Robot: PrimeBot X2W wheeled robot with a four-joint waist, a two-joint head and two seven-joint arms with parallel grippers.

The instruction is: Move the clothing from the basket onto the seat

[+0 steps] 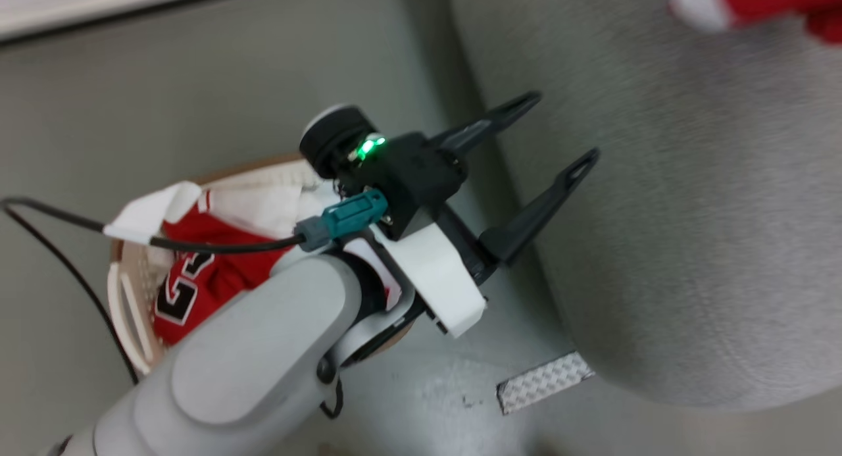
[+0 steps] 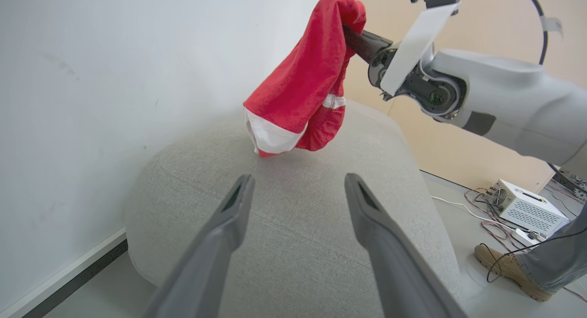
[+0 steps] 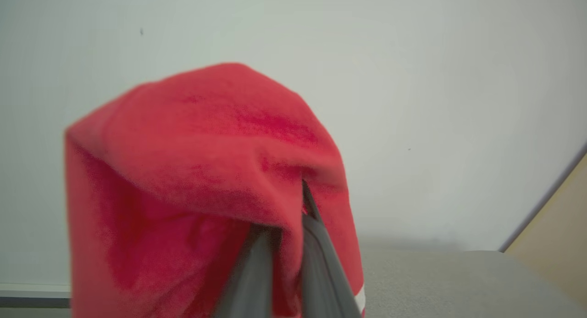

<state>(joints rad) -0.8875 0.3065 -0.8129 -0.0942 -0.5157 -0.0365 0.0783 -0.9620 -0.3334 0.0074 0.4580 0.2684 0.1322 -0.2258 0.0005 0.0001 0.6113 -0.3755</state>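
Note:
My right gripper [image 3: 293, 217] is shut on a red garment with white trim [image 2: 302, 84], which hangs over the far part of the grey seat [image 2: 298, 235], its lower hem brushing the cushion. That garment also shows at the head view's top right corner [image 1: 756, 2], above the seat [image 1: 691, 212]. My left gripper [image 1: 566, 126] stands open and empty at the seat's near edge, its two fingers spread [image 2: 298, 178]. The cream basket [image 1: 122, 291] sits on the floor at lower left, partly behind my left forearm. It holds a red jersey with black numerals [image 1: 191, 285] and a pale cloth [image 1: 256, 206].
A patterned metal plate [image 1: 543, 380] lies on the floor by the seat's base. A black cable [image 1: 66, 265] runs past the basket. Beyond the seat are a white electronics box [image 2: 523, 208] with loose wires and a person's shoe [image 2: 509, 267]. A white wall backs the seat.

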